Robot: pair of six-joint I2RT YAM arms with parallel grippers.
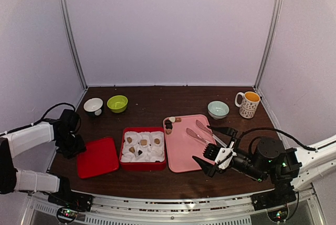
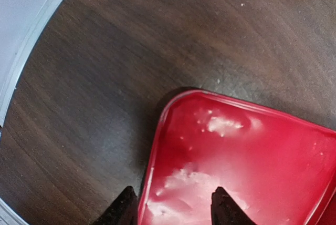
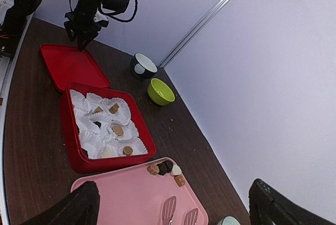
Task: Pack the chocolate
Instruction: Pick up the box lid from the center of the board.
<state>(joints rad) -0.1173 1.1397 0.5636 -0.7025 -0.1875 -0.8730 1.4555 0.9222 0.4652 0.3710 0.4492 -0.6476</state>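
The chocolate lies in two places. A few pieces (image 1: 169,125) (image 3: 167,170) cluster at the pink tray's (image 1: 181,154) far left corner. Several others (image 1: 143,142) (image 3: 116,129) sit in white paper cups inside the red box (image 1: 143,166). The box's red lid (image 1: 97,157) (image 2: 252,151) lies flat to its left. My left gripper (image 1: 71,147) (image 2: 174,206) hangs open at the lid's left edge, one finger outside the rim and one over the lid. Open wide and holding nothing, my right gripper (image 1: 216,149) (image 3: 176,206) hovers over the tray's right side.
Pale metal tongs (image 1: 202,133) lie on the pink tray near my right gripper. Along the back stand a white-and-black bowl (image 1: 93,105), a green bowl (image 1: 117,103), a pale blue bowl (image 1: 218,109) and a patterned mug (image 1: 248,104). White walls close in on three sides.
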